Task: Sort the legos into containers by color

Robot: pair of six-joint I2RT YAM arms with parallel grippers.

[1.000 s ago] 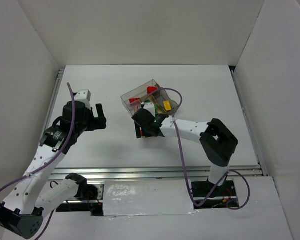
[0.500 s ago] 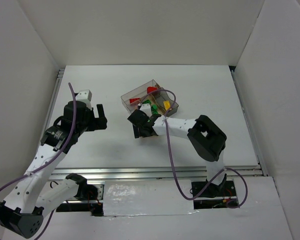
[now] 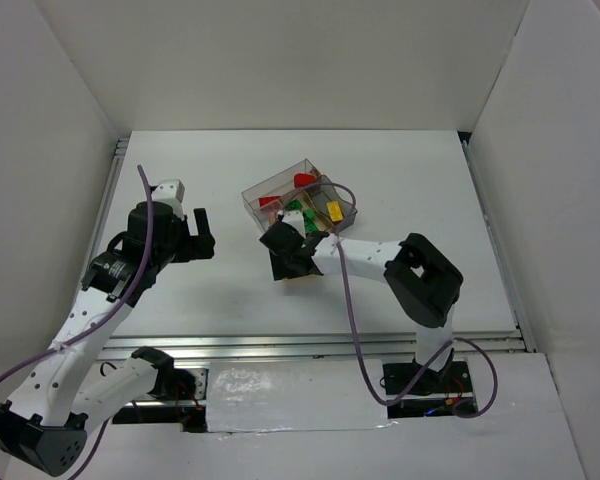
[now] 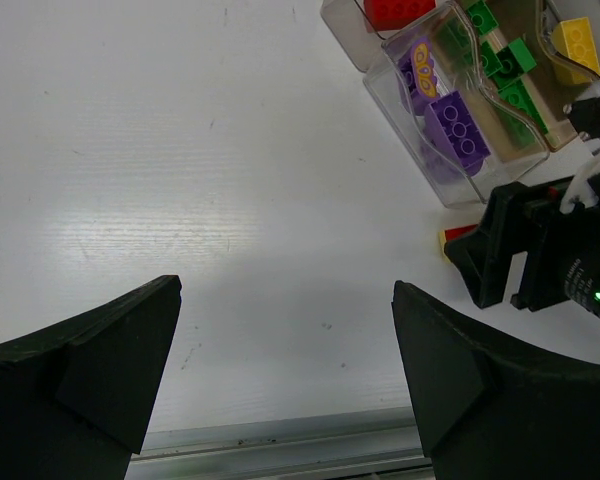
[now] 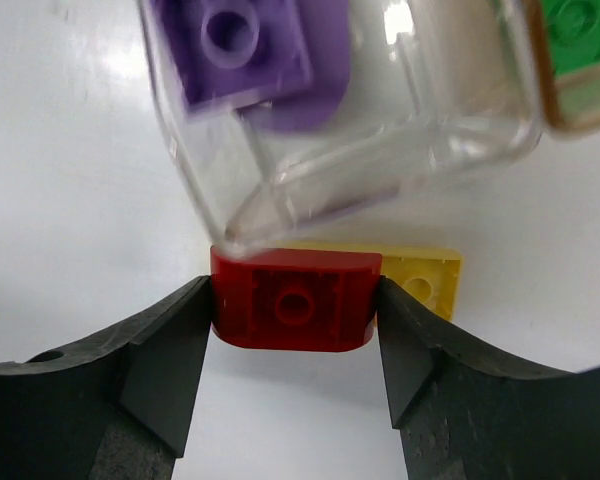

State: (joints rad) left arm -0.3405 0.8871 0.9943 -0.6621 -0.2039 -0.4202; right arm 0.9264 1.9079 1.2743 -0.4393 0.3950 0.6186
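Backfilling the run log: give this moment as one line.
left gripper: open, over table | right gripper: shut on red brick | red brick: next to yellow brick, at corner of clear compartment holding purple bricks

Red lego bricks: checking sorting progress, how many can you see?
3: two in the back-left plastic compartment, one red brick between the right gripper's fingers. Others may be hidden.

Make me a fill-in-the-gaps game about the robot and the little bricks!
The right gripper is shut on a brick that is ____. The loose brick touching it is ____. The clear compartment holds bricks coloured ____. The left gripper holds nothing and is ____.
Missing words: red, yellow, purple, open.
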